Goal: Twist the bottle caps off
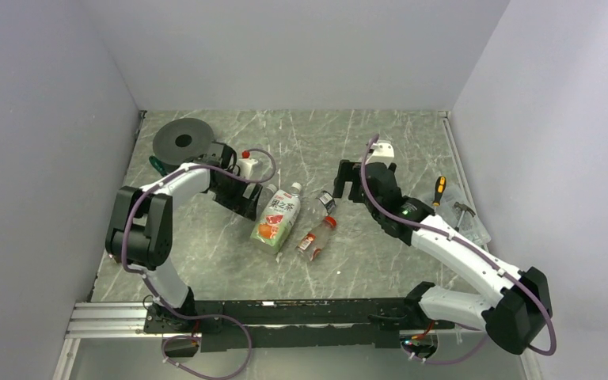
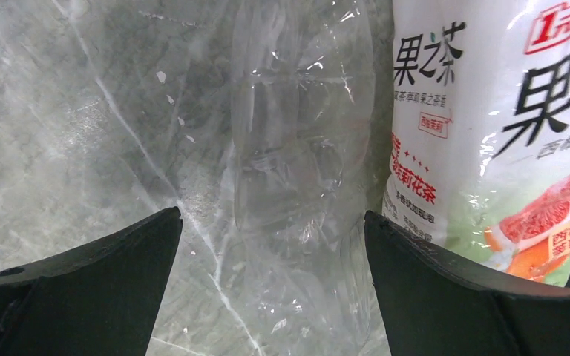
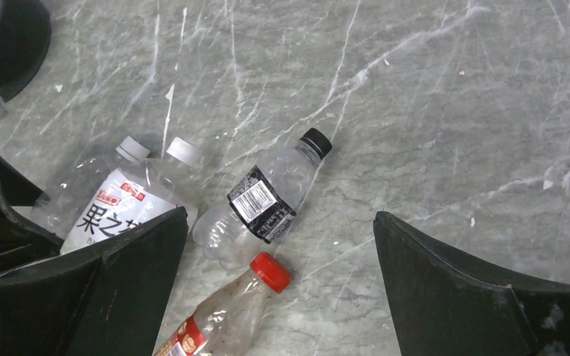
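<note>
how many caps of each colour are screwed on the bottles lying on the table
white caps: 2
black cap: 1
red cap: 1
total: 4

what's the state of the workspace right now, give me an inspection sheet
surface: grey marbled table, no spills seen
job's things: four capped bottles lying down: labelled bottle and clear bottle side by side, both with white caps; black-cap bottle; red-cap bottle
clutter: black disc far left; screwdriver and other tools at right
grippers: left gripper open, astride the clear bottle; right gripper open above the bottles, holding nothing
cables: purple cables along both arms
surroundings: plain walls on three sides; rail at near edge
</note>
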Controlling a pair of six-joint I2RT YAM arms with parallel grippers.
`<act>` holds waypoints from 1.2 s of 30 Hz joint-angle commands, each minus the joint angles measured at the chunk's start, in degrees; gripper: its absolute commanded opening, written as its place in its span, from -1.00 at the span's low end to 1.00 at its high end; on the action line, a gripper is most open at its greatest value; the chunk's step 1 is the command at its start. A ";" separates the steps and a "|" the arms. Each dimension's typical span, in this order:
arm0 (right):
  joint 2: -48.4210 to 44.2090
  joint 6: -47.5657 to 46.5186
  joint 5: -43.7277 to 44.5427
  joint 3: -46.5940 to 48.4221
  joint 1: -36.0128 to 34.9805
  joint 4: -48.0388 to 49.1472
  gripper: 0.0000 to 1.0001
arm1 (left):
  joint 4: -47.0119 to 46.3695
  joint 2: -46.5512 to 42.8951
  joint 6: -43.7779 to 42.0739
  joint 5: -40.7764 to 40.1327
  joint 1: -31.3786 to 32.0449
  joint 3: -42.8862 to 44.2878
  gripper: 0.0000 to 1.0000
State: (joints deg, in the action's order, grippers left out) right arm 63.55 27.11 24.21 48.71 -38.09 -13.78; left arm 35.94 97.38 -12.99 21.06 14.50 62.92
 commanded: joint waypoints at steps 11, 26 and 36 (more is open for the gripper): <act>-1.14 1.81 0.08 -2.22 -0.41 1.19 0.99 | -1.76 2.43 -3.83 -0.70 2.64 -0.06 0.48; 3.95 4.30 -5.80 6.57 -1.54 0.93 0.99 | 6.86 -10.46 -5.73 2.57 2.64 9.67 -0.31; 10.60 9.89 -13.14 23.44 -5.19 6.56 0.99 | 10.08 -24.27 -4.91 10.71 2.64 18.17 -0.60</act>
State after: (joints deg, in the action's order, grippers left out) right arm 72.97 33.19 14.50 65.12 -41.69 -13.17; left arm 45.21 80.31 -18.33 25.78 17.08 77.19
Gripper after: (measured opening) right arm 0.997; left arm 0.501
